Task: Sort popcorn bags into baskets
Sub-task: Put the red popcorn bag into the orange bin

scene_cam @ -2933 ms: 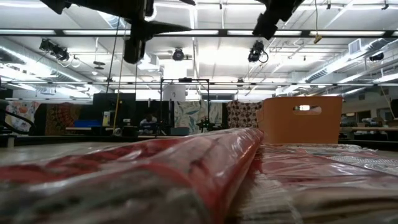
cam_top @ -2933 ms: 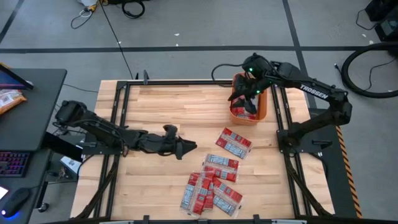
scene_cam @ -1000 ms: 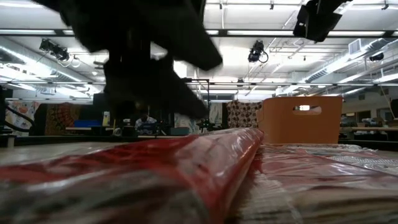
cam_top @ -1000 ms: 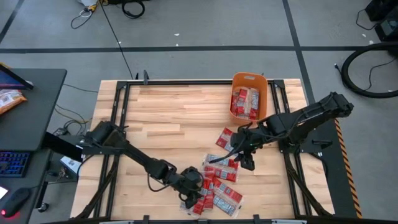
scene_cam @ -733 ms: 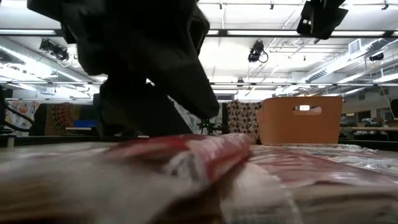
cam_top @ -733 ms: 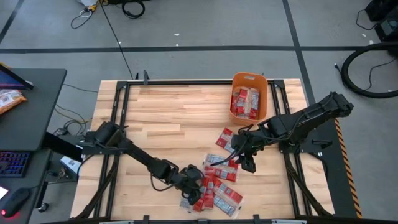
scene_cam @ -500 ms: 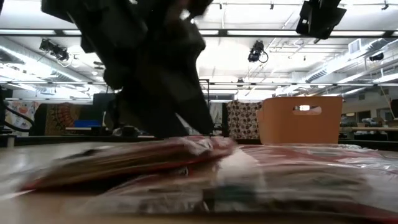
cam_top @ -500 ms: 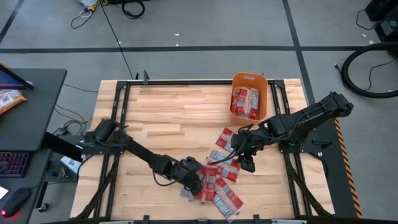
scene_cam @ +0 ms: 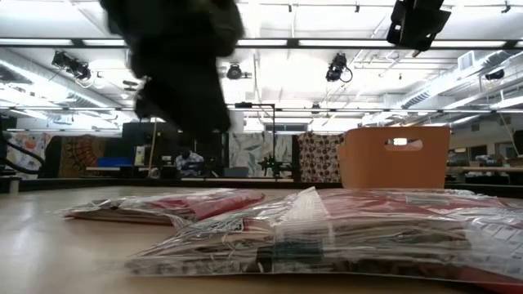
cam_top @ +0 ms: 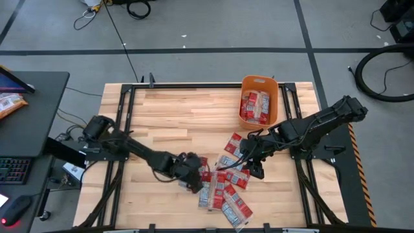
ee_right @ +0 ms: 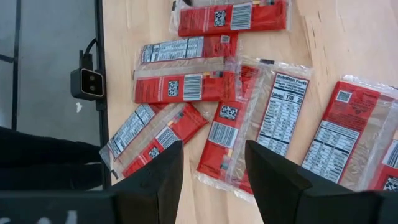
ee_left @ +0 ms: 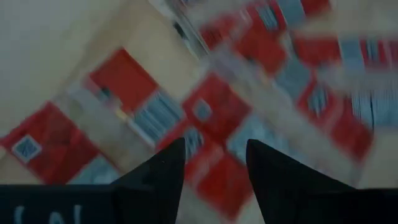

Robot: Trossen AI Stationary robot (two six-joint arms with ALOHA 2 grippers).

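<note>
Several red popcorn bags (cam_top: 223,191) with white label panels lie flat and overlapping on the wood, near the table's near edge. They fill the right wrist view (ee_right: 211,87) and show blurred in the left wrist view (ee_left: 205,118). Up close in the low view the popcorn bags (scene_cam: 327,229) show clear plastic edges. The orange basket (cam_top: 260,81) stands at the far right with several bags inside; its handle slot shows on the basket (scene_cam: 396,159). My left gripper (cam_top: 196,176) hovers open over the pile's left side, as the left gripper (ee_left: 211,168) shows. My right gripper (cam_top: 253,167) is open above the pile's right side, as the right gripper (ee_right: 214,165) shows.
Bare wood (cam_top: 168,110) covers the table's left and far parts. A small camera (ee_right: 87,83) sits at the near edge. A dark desk with an orange snack bag (cam_top: 10,103) stands left of the table. Black frame rails run along both sides.
My left gripper came down onto the near pile, then drew back toward the far-left and rose. The bags under it were dragged and shuffled. The bag that filled the low view's foreground has slid away, and the pile now lies lower and more spread out.
</note>
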